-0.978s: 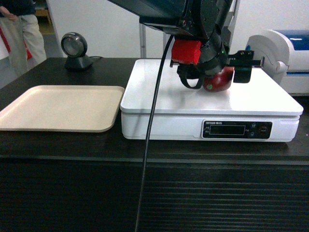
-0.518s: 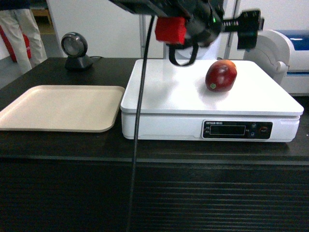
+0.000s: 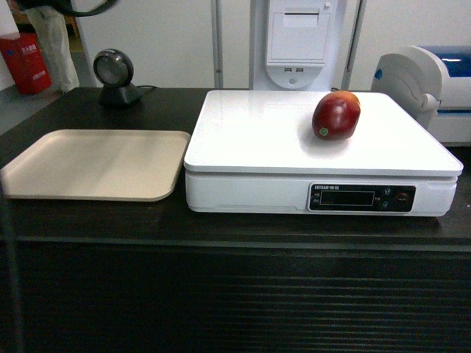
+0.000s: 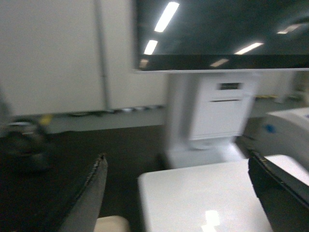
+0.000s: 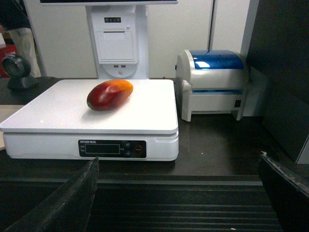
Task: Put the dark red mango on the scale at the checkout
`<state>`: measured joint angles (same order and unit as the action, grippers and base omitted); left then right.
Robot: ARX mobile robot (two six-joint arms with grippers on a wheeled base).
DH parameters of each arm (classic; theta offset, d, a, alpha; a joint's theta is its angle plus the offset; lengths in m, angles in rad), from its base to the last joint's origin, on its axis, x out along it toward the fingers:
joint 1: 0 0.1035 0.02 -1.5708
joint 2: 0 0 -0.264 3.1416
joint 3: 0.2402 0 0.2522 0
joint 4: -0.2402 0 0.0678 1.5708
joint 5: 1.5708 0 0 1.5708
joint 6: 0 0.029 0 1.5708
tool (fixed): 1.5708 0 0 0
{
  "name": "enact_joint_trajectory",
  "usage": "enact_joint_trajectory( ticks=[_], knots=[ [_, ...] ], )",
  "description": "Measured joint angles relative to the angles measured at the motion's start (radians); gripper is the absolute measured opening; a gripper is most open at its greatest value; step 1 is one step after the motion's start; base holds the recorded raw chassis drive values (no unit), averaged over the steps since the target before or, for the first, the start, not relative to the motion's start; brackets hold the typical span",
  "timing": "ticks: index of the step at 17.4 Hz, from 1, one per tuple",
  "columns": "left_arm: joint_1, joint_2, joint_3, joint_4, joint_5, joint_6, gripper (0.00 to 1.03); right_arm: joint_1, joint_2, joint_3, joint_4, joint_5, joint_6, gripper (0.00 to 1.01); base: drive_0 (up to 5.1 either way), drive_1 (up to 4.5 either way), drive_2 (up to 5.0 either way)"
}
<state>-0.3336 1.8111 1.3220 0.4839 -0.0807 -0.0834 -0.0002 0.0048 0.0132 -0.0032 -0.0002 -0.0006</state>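
The dark red mango (image 3: pixel 336 115) lies on its side on the right half of the white scale (image 3: pixel 250 136), free of any gripper. The scale stands on the dark checkout (image 3: pixel 96 220) counter. In the right wrist view the mango (image 5: pixel 109 94) rests on the scale (image 5: pixel 145 113), its yellow-orange end pointing back right. My right gripper (image 5: pixel 178 162) is open and empty, low in front of the counter's ribbed face. My left gripper (image 4: pixel 176 159) is open and empty, high up, with the scale's (image 4: pixel 203 203) back left corner ahead of it in a blurred view. Neither gripper shows in the head view.
A beige tray (image 3: pixel 96 162) lies left of the scale. A round scanner (image 3: pixel 114 73) stands at the back left, a white-and-blue machine (image 5: pixel 212 82) right of the scale, a white terminal (image 3: pixel 298 40) behind it. A person (image 3: pixel 51 40) and a red bin (image 3: pixel 22 62) are far left.
The left gripper let go of the mango, rose and left the head view towards the upper left. The mango stays on the scale.
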Motion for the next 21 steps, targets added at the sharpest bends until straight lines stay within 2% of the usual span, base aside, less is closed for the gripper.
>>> enact_joint_trajectory(
  ticks=[1, 2, 3, 4, 12, 14, 17, 20, 21],
  knots=[
    [0.04, -0.148, -0.17, 0.006, -0.126, 0.037, 0.76, 0.0, 0.0, 0.0, 0.0, 0.0, 0.0, 0.98, 0.0, 0.0, 0.0],
    [0.089, -0.299, -0.322, 0.017, -0.135, 0.053, 0.66, 0.0, 0.0, 0.0, -0.001, 0.002, 0.0, 0.98, 0.0, 0.0, 0.0],
    [0.134, -0.435, -0.444, 0.071, -0.137, 0.061, 0.55, 0.0, 0.0, 0.0, -0.001, 0.001, 0.0, 0.98, 0.0, 0.0, 0.0],
    [0.15, -0.489, -0.493, 0.095, -0.133, 0.063, 0.49, 0.0, 0.0, 0.0, 0.0, 0.001, 0.0, 0.98, 0.0, 0.0, 0.0],
    [0.175, -0.62, -0.737, 0.172, -0.077, 0.066, 0.2, 0.0, 0.0, 0.0, 0.0, 0.0, 0.0, 0.98, 0.0, 0.0, 0.0],
    [0.196, -0.639, -0.875, 0.188, -0.048, 0.065, 0.01, 0.0, 0.0, 0.0, -0.001, 0.001, 0.0, 0.98, 0.0, 0.0, 0.0],
    [0.24, -0.791, -0.996, 0.242, -0.023, 0.068, 0.02, 0.0, 0.0, 0.0, 0.0, 0.0, 0.0, 0.98, 0.0, 0.0, 0.0],
    [0.259, -0.863, -1.109, 0.224, 0.01, 0.069, 0.02, 0.0, 0.0, 0.0, -0.001, 0.0, 0.0, 0.98, 0.0, 0.0, 0.0],
    [0.311, -0.909, -1.133, 0.219, 0.066, 0.069, 0.02, 0.0, 0.0, 0.0, 0.0, 0.0, 0.0, 0.98, 0.0, 0.0, 0.0]
  ],
)
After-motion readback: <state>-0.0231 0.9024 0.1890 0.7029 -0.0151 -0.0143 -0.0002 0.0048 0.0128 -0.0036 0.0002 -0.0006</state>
